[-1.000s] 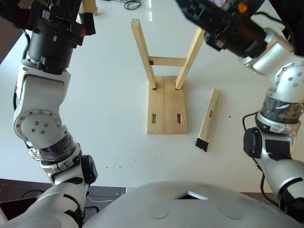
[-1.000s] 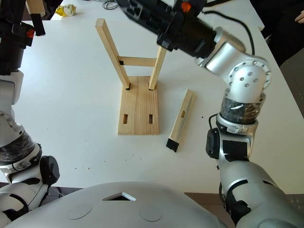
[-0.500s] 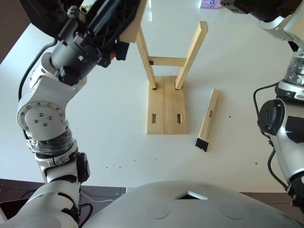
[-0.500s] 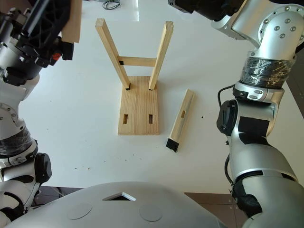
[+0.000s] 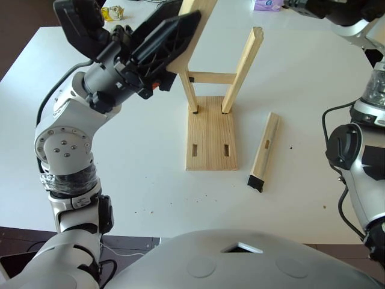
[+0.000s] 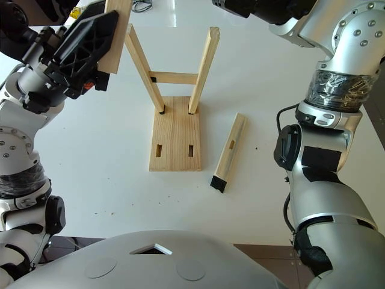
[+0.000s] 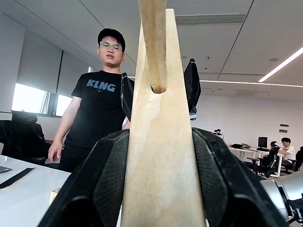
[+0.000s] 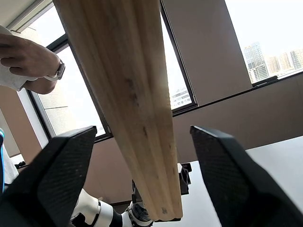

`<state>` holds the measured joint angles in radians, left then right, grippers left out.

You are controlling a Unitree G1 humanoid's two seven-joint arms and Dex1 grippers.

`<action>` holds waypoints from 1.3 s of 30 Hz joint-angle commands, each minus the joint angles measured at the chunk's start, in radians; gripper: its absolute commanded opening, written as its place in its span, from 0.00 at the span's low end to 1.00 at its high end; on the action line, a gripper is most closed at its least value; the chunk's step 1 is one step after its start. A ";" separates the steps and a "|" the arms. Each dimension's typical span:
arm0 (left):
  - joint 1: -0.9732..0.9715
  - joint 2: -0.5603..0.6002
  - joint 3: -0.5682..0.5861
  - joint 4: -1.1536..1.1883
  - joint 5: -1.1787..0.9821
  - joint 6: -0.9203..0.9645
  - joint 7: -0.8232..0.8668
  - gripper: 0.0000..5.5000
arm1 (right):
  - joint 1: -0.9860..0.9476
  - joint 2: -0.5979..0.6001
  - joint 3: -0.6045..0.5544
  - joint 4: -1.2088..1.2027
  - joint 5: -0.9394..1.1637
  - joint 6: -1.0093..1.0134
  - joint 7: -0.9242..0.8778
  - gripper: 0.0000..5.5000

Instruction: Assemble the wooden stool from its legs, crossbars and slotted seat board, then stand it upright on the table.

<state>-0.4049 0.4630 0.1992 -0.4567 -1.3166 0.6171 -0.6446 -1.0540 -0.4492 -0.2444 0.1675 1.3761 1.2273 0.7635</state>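
Note:
The slotted seat board [image 5: 210,135] lies flat on the white table. Two legs [image 5: 243,66] stand in its far slots, joined by a crossbar [image 5: 213,77]. A loose leg [image 5: 265,150] with a black end lies to the right of the board. My left gripper [image 5: 180,27] is shut on another leg [image 7: 161,118], raised beside the standing left leg; a crossbar stub [image 7: 154,47] sticks out of the held leg. My right gripper [image 8: 142,132] is open, high above the table. A wooden bar [image 8: 128,94] shows in the gap, clear of both fingers.
A small yellow object [image 5: 112,12] and a purple packet [image 5: 267,5] sit at the table's far edge, with cables [image 6: 141,5] between them. Bare table [image 5: 138,156] lies left of and in front of the board.
My left gripper has swung in from the far left with its leg, up to the standing left leg. My right gripper has risen away.

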 commanded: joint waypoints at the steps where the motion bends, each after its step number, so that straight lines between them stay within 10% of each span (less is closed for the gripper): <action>1: 0.007 0.002 -0.021 -0.014 0.020 0.009 -0.019 0.36 | -0.051 0.009 -0.013 -0.007 0.027 0.016 -0.002 0.66; 39: 0.004 0.076 -0.009 0.082 0.133 0.021 -0.116 0.36 | 0.009 0.025 -0.030 -0.091 -0.011 -0.025 -0.040 0.42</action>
<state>-0.3923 0.5220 0.1685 -0.4110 -1.2013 0.6246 -0.7866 -1.0526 -0.4048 -0.2630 0.0951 1.3689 1.2157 0.6991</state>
